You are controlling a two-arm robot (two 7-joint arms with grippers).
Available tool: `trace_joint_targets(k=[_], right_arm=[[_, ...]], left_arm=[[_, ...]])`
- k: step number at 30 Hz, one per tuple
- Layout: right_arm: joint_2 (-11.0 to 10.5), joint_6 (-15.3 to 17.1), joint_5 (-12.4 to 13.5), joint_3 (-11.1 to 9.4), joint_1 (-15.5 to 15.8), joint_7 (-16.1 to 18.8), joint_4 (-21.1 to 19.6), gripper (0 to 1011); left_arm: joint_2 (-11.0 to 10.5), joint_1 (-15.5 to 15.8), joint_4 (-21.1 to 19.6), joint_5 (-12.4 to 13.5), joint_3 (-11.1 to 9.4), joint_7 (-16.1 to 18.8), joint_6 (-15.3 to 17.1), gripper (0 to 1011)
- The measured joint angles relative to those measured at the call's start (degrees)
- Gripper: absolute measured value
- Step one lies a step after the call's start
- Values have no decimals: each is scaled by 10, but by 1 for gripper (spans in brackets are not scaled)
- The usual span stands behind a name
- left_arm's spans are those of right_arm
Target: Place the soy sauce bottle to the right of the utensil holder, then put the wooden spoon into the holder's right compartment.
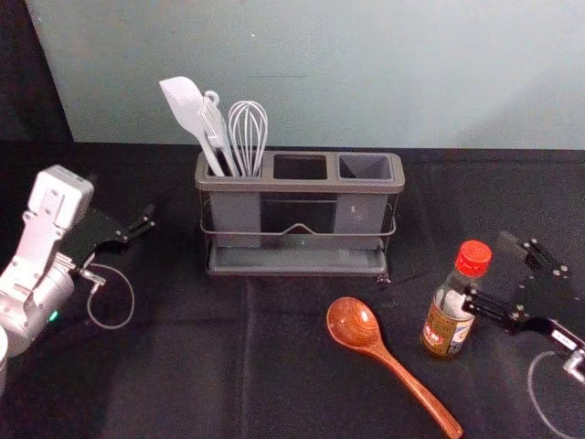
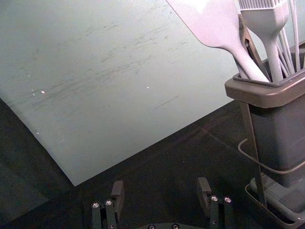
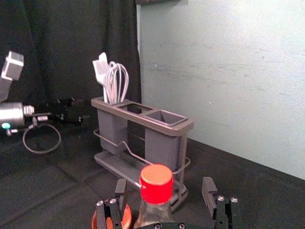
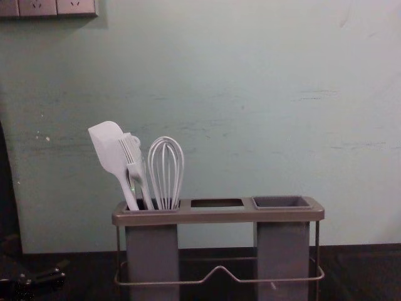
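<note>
My right gripper point(image 1: 490, 271) is at the right, open around the soy sauce bottle point(image 1: 450, 311), which stands upright with a red cap. In the right wrist view, the bottle's cap point(image 3: 156, 183) shows between the parted fingers of the right gripper point(image 3: 164, 187). The wooden spoon point(image 1: 355, 322) lies left of the bottle, bowl toward the utensil holder point(image 1: 302, 186). The holder's right compartment point(image 4: 282, 202) holds nothing visible. My left gripper point(image 1: 148, 219) is idle at the left, away from the holder; its fingers stand apart in its wrist view point(image 2: 162, 191).
A white spatula point(image 1: 186, 108), a brush point(image 4: 135, 164) and a whisk point(image 1: 248, 134) stand in the holder's left compartment. Behind the black-covered table point(image 1: 183, 366) rises a pale wall point(image 1: 366, 73). The spoon's handle runs toward the front edge, left of the bottle.
</note>
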State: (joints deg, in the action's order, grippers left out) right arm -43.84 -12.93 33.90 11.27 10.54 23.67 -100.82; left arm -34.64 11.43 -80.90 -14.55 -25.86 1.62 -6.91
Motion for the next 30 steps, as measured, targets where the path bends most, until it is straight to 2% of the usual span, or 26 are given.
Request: trace_joint_targets(k=[6, 15, 20, 30], right_arm=[[30, 2, 2, 13, -27, 13, 20, 1002], [55, 13, -10, 20, -44, 20, 34, 994], [63, 17, -23, 19, -46, 22, 36, 907], [75, 19, -37, 8, -41, 30, 32, 595]], left_arm=[[0, 0, 0, 0, 0, 0, 0, 1005], [0, 0, 0, 0, 0, 0, 0, 1005], [0, 0, 0, 0, 0, 0, 0, 1005], [0, 0, 0, 0, 0, 0, 0, 1005]])
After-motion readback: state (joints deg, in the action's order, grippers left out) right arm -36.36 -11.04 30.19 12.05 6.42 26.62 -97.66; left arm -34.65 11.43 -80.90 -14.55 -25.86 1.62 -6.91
